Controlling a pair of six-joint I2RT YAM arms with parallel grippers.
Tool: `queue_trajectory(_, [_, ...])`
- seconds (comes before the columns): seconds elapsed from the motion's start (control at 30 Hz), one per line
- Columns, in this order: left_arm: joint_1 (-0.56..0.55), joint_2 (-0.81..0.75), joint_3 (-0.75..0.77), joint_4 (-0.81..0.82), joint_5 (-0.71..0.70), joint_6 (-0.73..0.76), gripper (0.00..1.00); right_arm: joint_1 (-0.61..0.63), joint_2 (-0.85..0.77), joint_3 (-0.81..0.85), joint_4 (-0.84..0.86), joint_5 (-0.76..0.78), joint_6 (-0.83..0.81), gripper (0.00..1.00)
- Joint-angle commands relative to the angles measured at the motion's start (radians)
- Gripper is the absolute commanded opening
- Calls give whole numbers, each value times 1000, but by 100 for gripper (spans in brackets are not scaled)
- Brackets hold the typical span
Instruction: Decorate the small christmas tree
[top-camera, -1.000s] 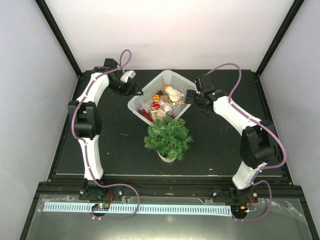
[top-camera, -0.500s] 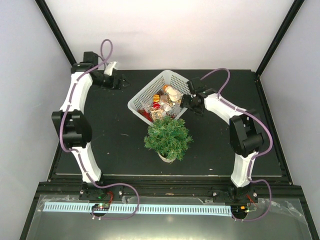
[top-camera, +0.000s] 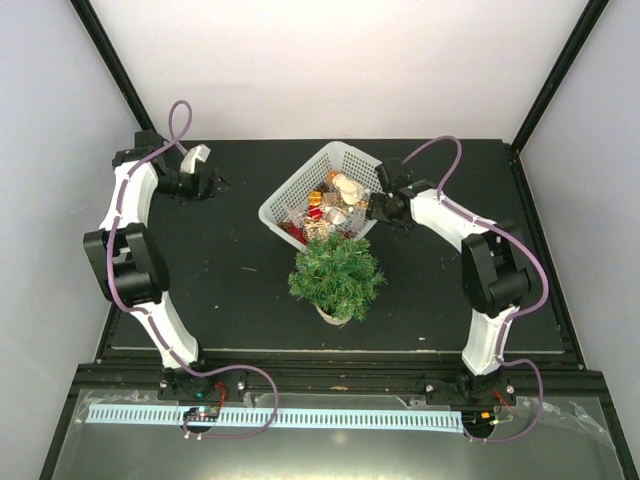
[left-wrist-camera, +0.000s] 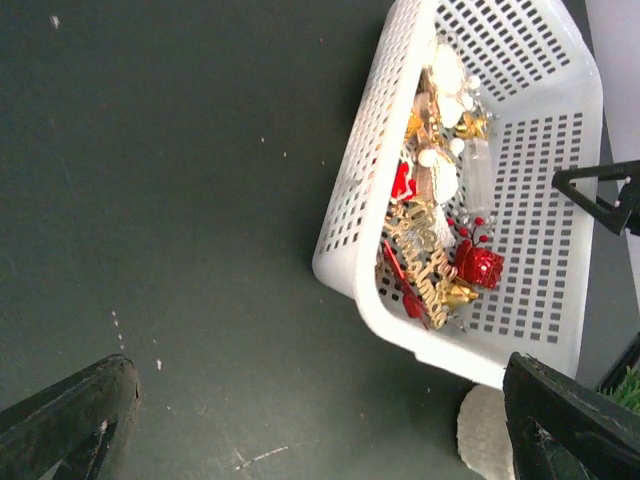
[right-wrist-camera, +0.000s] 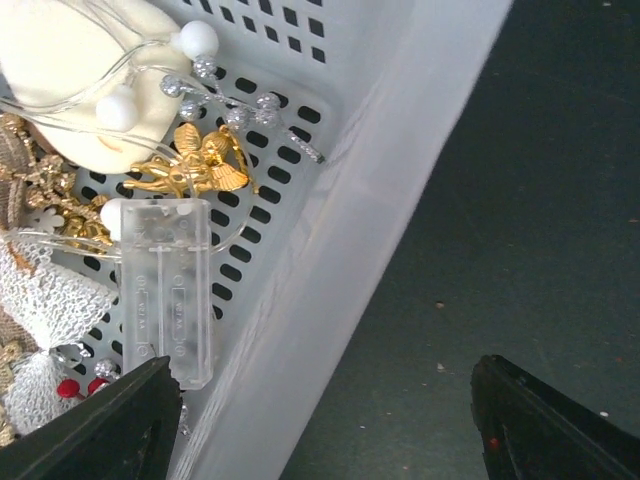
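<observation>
- Now, tree (top-camera: 337, 275) upright near the middle of the tabletop (top-camera: 230, 290), a little toward the near edge; no decoration on it, as far as visible.
- Just behind it, toward the far edge, basket (top-camera: 296, 178) of ornaments (top-camera: 330, 203), close to the branches, maybe touching.
- At the right side of the basket, right gripper (top-camera: 374, 207), jaws wide and empty; basket wall between the fingers (right-wrist-camera: 100, 425) in the wrist view.
- Well apart, toward the far left corner, left gripper (top-camera: 213, 184), jaws also wide and empty.
- From the right jaws, tree toward the near edge and slightly left, long axis vertical; right arm clearly nearer.
- Probably first to grip the basket wall, then to drag the basket to the right, away from the tree.
</observation>
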Motion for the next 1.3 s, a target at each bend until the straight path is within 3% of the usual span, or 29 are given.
queue_trajectory(0.0, [19, -42, -48, 10, 52, 43, 99, -36, -54, -49, -44, 72, -39, 80])
queue_trajectory(0.43, [52, -50, -135, 20, 63, 96, 99, -254, -179, -90, -143, 209, -132, 80])
queue_trajectory(0.63, [58, -49, -156, 18, 71, 110, 99, -356, -217, -24, -197, 276, -147, 80])
queue_trajectory(0.8, [59, -51, -196, 25, 82, 118, 99, -341, -280, 13, -205, 215, -164, 80])
queue_trajectory(0.97, [61, -62, -241, 50, 80, 116, 99, -247, -368, -63, -130, 87, -188, 75])
queue_trajectory(1.27, [57, -149, -306, 82, 87, 87, 99, -132, -356, -204, -40, -66, -116, 73])
